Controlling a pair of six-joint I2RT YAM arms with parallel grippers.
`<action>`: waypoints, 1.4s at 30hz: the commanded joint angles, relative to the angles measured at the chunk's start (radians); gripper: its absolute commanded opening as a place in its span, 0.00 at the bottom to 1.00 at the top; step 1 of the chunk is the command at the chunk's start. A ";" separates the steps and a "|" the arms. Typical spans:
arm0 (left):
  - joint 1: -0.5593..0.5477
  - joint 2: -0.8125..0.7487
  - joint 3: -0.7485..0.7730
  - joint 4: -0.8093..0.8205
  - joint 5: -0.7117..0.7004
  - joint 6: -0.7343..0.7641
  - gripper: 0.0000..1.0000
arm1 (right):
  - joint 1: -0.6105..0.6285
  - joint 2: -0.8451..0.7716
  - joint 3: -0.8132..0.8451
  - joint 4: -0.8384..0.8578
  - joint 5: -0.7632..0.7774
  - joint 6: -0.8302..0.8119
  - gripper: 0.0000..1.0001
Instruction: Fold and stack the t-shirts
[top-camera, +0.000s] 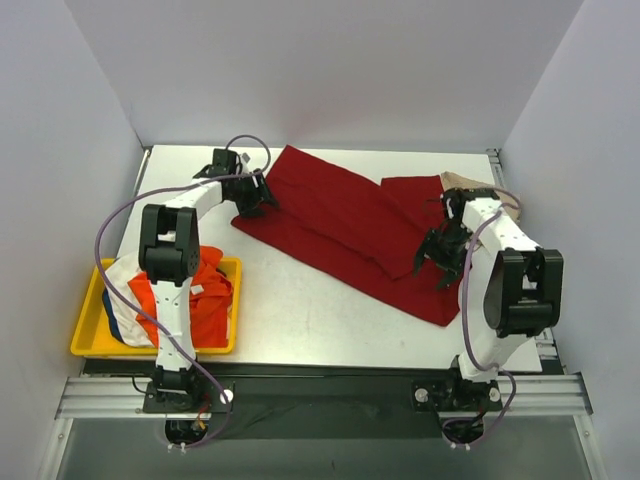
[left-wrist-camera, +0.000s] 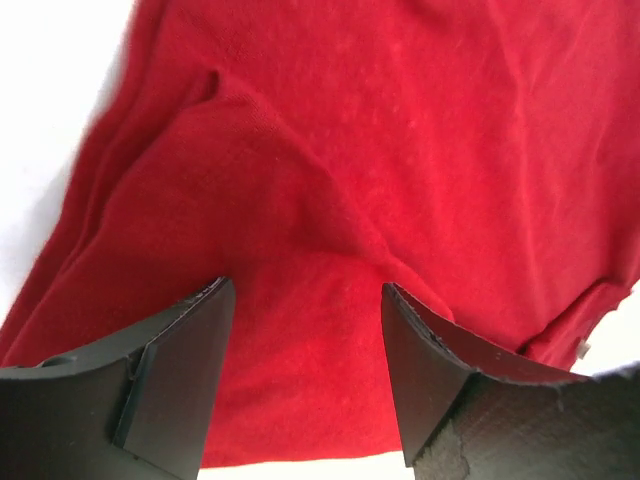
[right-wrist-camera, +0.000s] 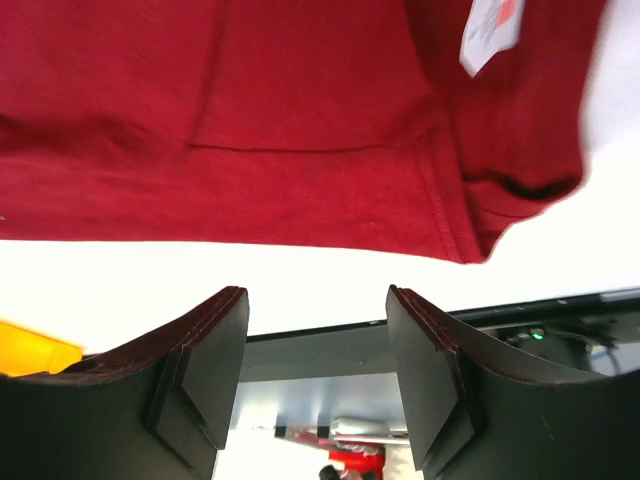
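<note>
We see the red shirt (top-camera: 335, 225) roughly folded, left gripper (top-camera: 257, 196) and right gripper (top-camera: 437, 264) both gaping, empty; shirts (top-camera: 208, 298) in the tray (top-camera: 86, 344) wait, nothing stacked.

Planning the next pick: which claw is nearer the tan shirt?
Right. The right claw hangs open on the near side of the tan shirt, over the dark red shirt's right end; the left claw is at its left end.

Tan shirt (top-camera: 456, 180) mostly behind right arm (top-camera: 505, 270), orange shirt (top-camera: 212, 292) partly behind left arm (top-camera: 168, 250), label (right-wrist-camera: 490, 25) print blurred
</note>
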 joint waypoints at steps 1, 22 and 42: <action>0.015 -0.048 -0.079 0.210 0.064 -0.079 0.71 | 0.012 -0.045 -0.127 0.075 -0.080 0.047 0.57; 0.088 -0.187 -0.365 0.120 -0.005 0.057 0.74 | 0.173 0.048 -0.355 0.119 0.042 0.173 0.54; 0.121 -0.414 -0.536 0.071 -0.021 0.145 0.79 | 0.353 -0.127 -0.202 0.026 0.046 0.270 0.54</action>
